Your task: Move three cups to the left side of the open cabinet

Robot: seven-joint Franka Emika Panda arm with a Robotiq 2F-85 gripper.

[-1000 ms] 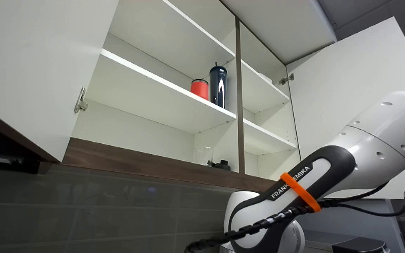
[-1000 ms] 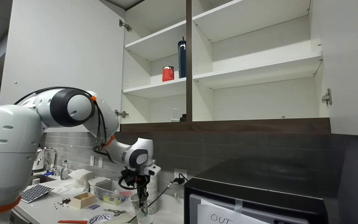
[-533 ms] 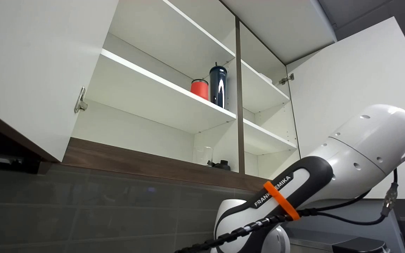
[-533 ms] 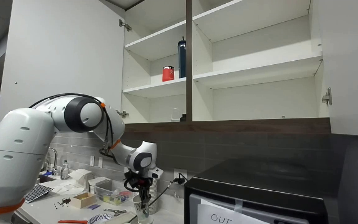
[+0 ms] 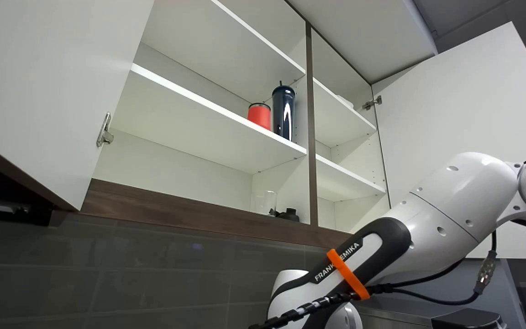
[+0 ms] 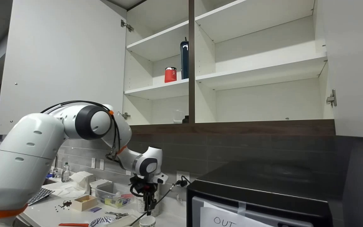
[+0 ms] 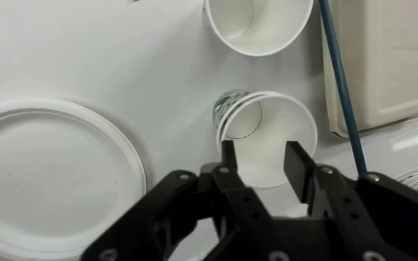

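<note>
The cabinet (image 6: 263, 126) stands open in both exterior views. A red cup (image 5: 259, 117) and a tall dark blue tumbler (image 5: 283, 112) stand upright on a middle shelf; the red cup (image 6: 170, 75) and tumbler (image 6: 184, 60) also show left of the brown divider. A clear glass (image 5: 264, 202) stands on the cabinet floor beside a black object. My gripper (image 6: 150, 212) is low over the counter. In the wrist view it (image 7: 261, 156) is open and empty, its fingers above nested paper cups (image 7: 278, 123). These also show in an exterior view (image 6: 147, 221). Another paper cup (image 7: 259, 25) stands nearby.
A white plate (image 7: 56, 170) and a beige container (image 7: 386, 65) lie beside the cups, with a blue rod or cord (image 7: 339, 79) across. A black microwave (image 6: 257, 189), a plastic bin (image 6: 115, 195) and stacked paper cups (image 6: 140, 205) are around the gripper. Both cabinet doors stick out.
The arm has lowered, and the gripper has moved a little toward the microwave. The tilted paper cup at my fingers half a second ago no longer shows there; nested cups stand below the open fingers.
</note>
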